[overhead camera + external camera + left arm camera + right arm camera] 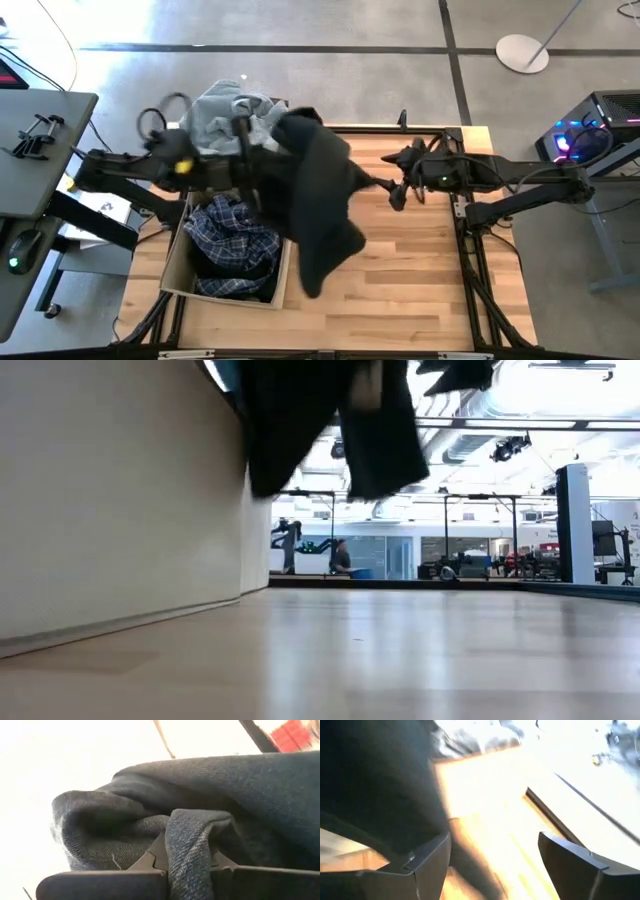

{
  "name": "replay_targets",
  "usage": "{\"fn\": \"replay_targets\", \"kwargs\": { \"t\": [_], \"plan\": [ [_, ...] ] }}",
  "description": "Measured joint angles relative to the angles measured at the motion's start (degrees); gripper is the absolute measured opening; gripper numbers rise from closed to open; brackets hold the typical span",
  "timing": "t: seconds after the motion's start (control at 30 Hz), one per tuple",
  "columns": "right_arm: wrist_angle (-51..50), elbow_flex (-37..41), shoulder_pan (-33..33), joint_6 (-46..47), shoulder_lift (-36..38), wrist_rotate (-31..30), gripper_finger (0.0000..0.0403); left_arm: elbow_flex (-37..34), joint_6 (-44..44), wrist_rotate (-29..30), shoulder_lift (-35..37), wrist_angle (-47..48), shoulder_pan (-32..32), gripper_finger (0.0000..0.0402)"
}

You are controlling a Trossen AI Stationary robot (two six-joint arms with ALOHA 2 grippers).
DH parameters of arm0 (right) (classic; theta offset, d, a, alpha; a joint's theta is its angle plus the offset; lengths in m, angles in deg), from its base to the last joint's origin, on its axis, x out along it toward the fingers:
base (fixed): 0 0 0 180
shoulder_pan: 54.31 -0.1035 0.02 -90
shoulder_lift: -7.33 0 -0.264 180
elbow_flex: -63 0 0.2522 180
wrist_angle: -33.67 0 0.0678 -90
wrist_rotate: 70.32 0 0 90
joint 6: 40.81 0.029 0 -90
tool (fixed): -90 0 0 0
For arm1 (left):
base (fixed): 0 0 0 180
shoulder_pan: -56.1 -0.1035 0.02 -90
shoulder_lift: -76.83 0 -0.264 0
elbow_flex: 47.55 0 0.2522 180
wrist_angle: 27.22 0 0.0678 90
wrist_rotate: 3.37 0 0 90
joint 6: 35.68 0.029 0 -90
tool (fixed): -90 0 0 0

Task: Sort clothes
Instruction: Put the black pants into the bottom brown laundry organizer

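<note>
Partway, you see: plaid garment (232,245) already in bin (176,268) on worktop (420,280). Left hand (192,865) clamps dark denim garment (318,195), hanging above bin edge. Right hand (492,855) spread wide, empty, beside it. Grey-white pile (232,115) in second bin behind the first.

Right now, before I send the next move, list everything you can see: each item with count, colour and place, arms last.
dark denim garment: one, near-black, hanging above the table centre
plaid garment: one, navy-white, in the near bin
grey clothes: a pile, pale grey, in the far bin
bins: two, beige, table's left side
table: one, light wood
left gripper: shut on the dark denim garment
right gripper: open, beside the hanging garment
</note>
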Motion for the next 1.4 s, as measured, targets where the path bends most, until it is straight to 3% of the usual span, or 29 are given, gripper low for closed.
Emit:
{"fn": "replay_targets", "kwargs": {
  "t": [0.07, 0.17, 0.3, 0.4, 0.53, 0.73, 0.9, 0.97, 1.03, 1.2, 1.4],
  "plan": [
    [-2.28, 0.06, 0.00, 1.93, -0.34, -0.66, 0.0286, 0.91, 2.93, -1.07, 1.03, -4.08, 1.33, 0.0008],
    [-5.16, 0.06, -0.17, 4.03, -0.90, -1.27, 0.0286, 6.32, 1.21, -3.92, 2.22, -1.43, 3.16, 0.0008],
    [-6.59, 0.08, -2.63, 4.58, -1.72, -5.42, 0.0286, 16.47, -8.92, -8.78, 2.43, 13.89, 5.56, 0.0007],
    [-6.58, 0.08, -5.39, 5.12, -2.04, -9.38, 0.0286, 22.98, -14.85, -7.64, 1.81, 26.05, 8.02, 0.0007],
    [-6.58, 0.10, -9.23, 6.54, -1.97, -12.85, 0.0286, 30.45, -22.82, 2.22, 1.97, 39.33, 12.77, 0.0007],
    [-6.57, 0.12, -13.81, 8.37, -1.97, -15.99, 0.0286, 34.47, -34.69, 27.64, 2.43, 59.97, 20.23, 0.0006],
    [-6.55, 0.14, -15.81, 8.91, -1.97, -16.73, 0.0286, 33.87, -54.52, 32.28, 0.92, 86.80, 20.76, 0.0009],
    [-6.55, 0.14, -16.28, 8.97, -1.97, -16.75, 0.0286, 31.10, -63.03, 32.74, -0.01, 98.44, 20.76, 0.0010],
    [-6.55, 0.17, -16.58, 9.08, -1.97, -16.80, 0.0286, 24.43, -69.22, 31.51, -0.42, 100.01, 20.69, 0.0011],
    [-6.52, 0.17, -16.68, 9.02, -2.21, -17.00, 0.0286, 2.79, -67.22, 13.79, -0.74, 82.19, 21.33, 0.0012],
    [-6.52, 0.17, -16.68, 8.64, -3.24, -18.04, 0.0286, -19.83, -79.16, 2.40, -4.80, 66.53, 21.00, 0.0013]
  ]
}}
